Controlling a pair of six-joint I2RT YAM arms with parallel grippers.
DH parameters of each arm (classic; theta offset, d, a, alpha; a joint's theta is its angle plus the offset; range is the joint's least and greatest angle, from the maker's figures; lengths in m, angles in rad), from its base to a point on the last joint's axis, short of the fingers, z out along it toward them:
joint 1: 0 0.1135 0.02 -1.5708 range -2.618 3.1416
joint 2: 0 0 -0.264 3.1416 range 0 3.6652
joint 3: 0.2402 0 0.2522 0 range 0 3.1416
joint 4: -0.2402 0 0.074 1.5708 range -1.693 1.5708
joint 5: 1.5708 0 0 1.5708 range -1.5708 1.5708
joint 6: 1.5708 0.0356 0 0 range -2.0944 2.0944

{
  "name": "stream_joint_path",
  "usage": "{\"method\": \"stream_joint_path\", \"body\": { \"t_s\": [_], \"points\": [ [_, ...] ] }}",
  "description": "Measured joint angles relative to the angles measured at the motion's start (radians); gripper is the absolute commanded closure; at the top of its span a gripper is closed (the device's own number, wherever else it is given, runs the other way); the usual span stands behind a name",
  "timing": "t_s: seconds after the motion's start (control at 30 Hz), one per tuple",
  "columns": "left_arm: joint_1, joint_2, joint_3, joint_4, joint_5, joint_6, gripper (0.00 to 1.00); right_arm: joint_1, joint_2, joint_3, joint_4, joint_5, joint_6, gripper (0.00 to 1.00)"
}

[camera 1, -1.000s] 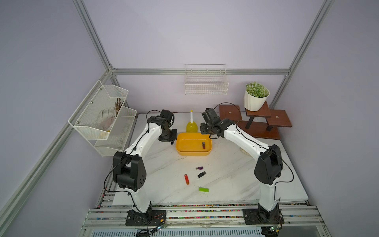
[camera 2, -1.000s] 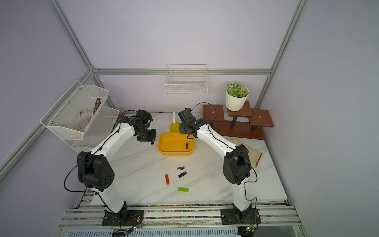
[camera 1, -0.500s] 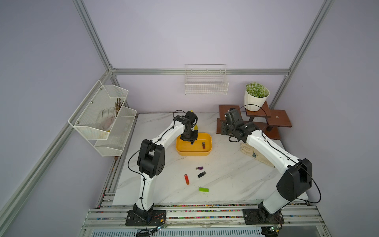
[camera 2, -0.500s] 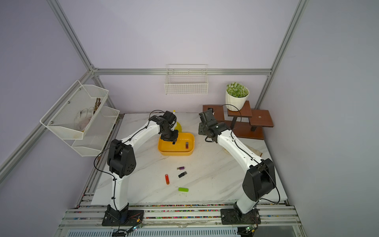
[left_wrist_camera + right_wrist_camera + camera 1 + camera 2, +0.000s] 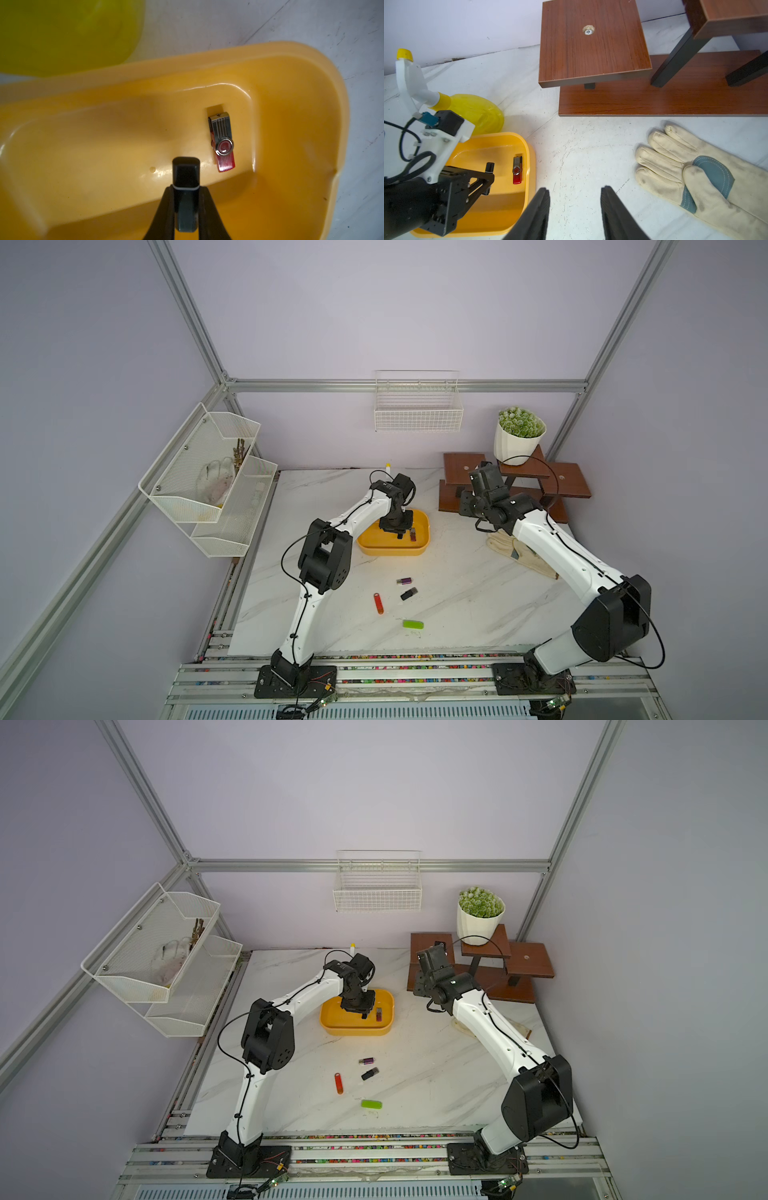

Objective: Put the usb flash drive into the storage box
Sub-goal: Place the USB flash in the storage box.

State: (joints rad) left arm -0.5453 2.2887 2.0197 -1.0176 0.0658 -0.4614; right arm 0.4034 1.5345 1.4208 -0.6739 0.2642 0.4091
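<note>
Left gripper (image 5: 186, 188): pinching a black USB flash drive (image 5: 186, 172) by its sides, above the inside of the storage box (image 5: 291, 124).
Black drive: smooth rectangular casing with rounded corners and a thin pale band where the fingers meet it. Whether its tip touches the box floor cannot be told.
Storage box: glossy yellow-orange plastic, shallow, with rounded corners and a rolled rim. It sits toward the bench's far edge, about mid-width, in both top views (image 5: 390, 549) (image 5: 353, 1029).
Red swivel drive (image 5: 222, 143): ribbed metal cover over a translucent red body, flat on the box floor beside the black drive.
Right gripper (image 5: 575, 190): fingers spread, nothing between them, over bare marble-patterned bench between the box and a work glove (image 5: 685, 172).
Glove: cream suede with a blue palm patch, soiled, near the right edge.
Right wrist view: yellow spray bottle (image 5: 473, 112) just behind the box and a wood-grain stepped stand (image 5: 591, 41).
Top view only: four loose drives toward the near edge, purple (image 5: 404, 581), black (image 5: 409, 593), orange-red (image 5: 378, 603) and green (image 5: 412, 624).
</note>
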Motion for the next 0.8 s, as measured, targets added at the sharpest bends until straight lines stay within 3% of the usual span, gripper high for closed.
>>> {"method": "stream_joint_path", "body": {
  "t_s": [0.6, 0.8],
  "points": [
    [-0.012, 0.061, 0.014, 0.028, -0.044, -0.018, 1.0, -0.004, -0.013, -0.032, 0.0, -0.011, -0.003, 0.54],
    [-0.012, 0.066, 0.019, 0.033, -0.043, -0.018, 0.81, -0.004, -0.014, -0.032, 0.0, -0.012, -0.004, 0.54]
  ]
}}
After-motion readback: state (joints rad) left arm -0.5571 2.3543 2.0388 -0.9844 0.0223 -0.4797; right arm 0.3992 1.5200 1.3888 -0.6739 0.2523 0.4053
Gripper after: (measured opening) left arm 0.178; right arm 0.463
